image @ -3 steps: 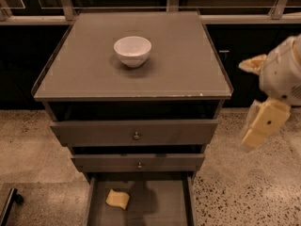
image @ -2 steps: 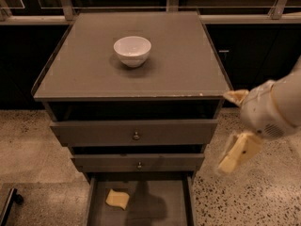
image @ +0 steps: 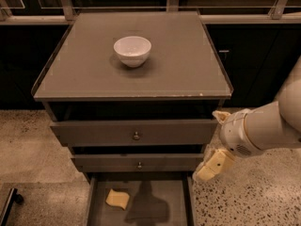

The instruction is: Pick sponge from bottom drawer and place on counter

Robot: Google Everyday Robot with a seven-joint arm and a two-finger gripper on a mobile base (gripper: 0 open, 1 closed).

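The pale-yellow sponge (image: pixel 117 199) lies on the floor of the open bottom drawer (image: pixel 167 192), near its left wall. My gripper (image: pixel 209 144) hangs at the cabinet's right side, level with the two upper drawers and above the drawer's right wall. It is open and holds nothing; one cream finger (image: pixel 212 165) points down-left towards the drawer and the other shows by the top drawer's right end. The sponge is well to the gripper's lower left. The grey counter (image: pixel 183 65) tops the cabinet.
A white bowl (image: pixel 132 50) stands on the counter, left of centre and towards the back. The two upper drawers (image: pixel 136 134) with small knobs are pushed in. Speckled floor surrounds the cabinet; dark cabinets and a rail run behind it.
My arm has swung down and to the left, from beside the counter's right edge to just above the bottom drawer's right side. The sponge and the bowl have not moved.
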